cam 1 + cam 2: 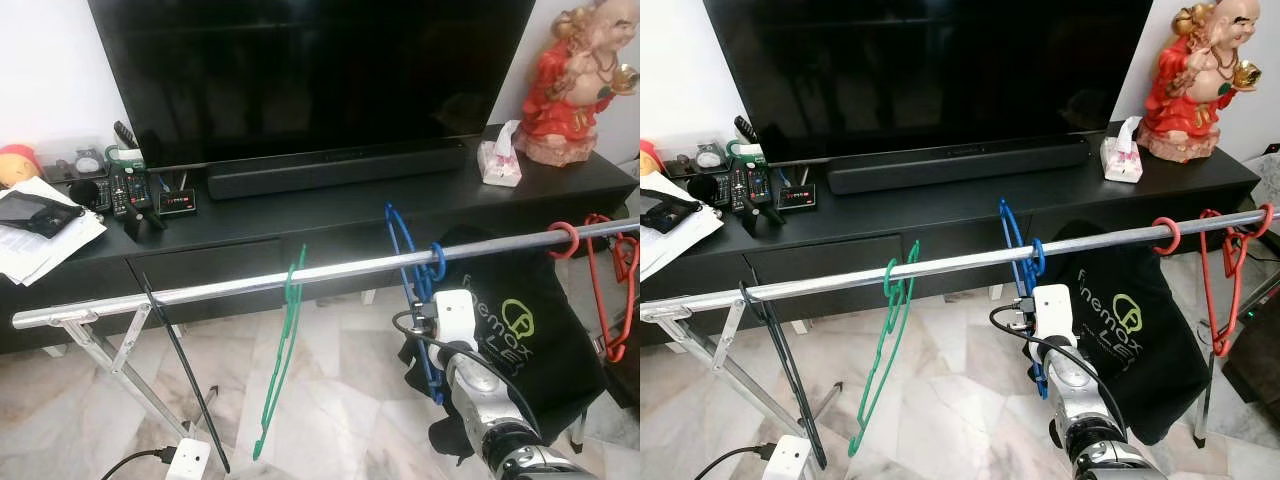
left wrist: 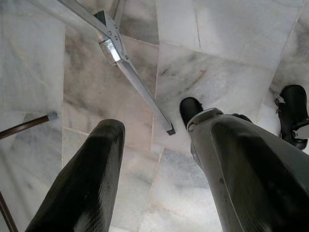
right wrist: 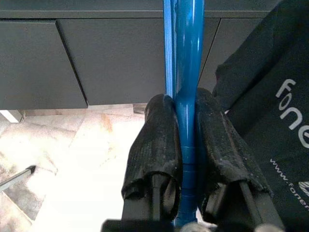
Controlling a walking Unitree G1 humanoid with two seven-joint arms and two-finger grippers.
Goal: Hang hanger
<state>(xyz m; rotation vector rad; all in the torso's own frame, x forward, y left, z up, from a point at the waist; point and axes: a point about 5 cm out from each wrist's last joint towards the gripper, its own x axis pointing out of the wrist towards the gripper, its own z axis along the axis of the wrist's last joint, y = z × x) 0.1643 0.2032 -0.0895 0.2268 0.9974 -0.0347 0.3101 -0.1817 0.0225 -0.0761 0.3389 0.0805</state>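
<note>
Blue plastic hanger [image 1: 1017,262] hooked over the long silver metal rail [image 1: 940,264], hook already round the bar, body dangling below between the green plastic hanger [image 1: 883,340] on the robot's left and the black printed T-shirt [image 1: 1130,335] just beside on the right. Clamped tight in the right gripper [image 3: 186,145], both black fingers [image 3: 154,145] pressed flat against the blue strut. Likely near done, only the release left. Risk from here: a sideways or downward tug while clamped, dragging the hook off the bar or rocking the light folding rack. Also possible: a fingertip snagging the shirt's cloth on withdrawal and pulling it along. Left gripper [image 2: 154,174] hanging idle over the pale marble floor [image 2: 222,63], fingers wide apart, holding nothing.
</note>
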